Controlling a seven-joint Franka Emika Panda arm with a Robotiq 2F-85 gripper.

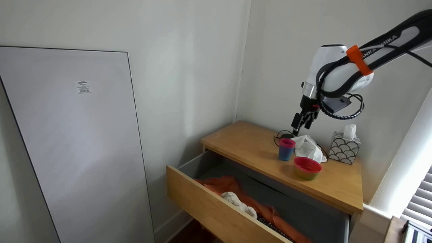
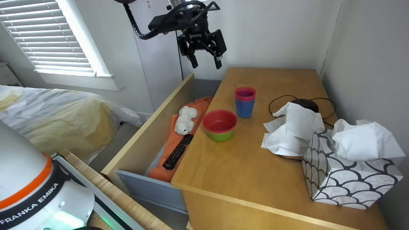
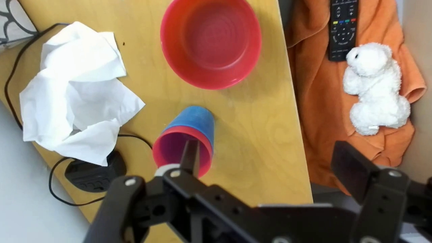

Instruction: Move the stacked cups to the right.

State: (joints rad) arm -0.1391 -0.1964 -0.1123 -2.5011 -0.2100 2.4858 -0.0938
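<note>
Hanging over the counter (image 2: 246, 169), the gripper (image 2: 207, 65) was spread wide and held nothing, presumably leaving clearance for a grasp. In an exterior view the stacked cups (image 2: 245, 102) stood upright there, nested so one grip would likely carry both, the red bowl (image 2: 220, 122) between seven and eight o'clock from them.

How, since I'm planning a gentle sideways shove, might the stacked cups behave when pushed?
The stacked cups may tip if pushed near the top, since they narrow toward the base. The red cup looks nested in the blue cup, so both would probably move together.
</note>
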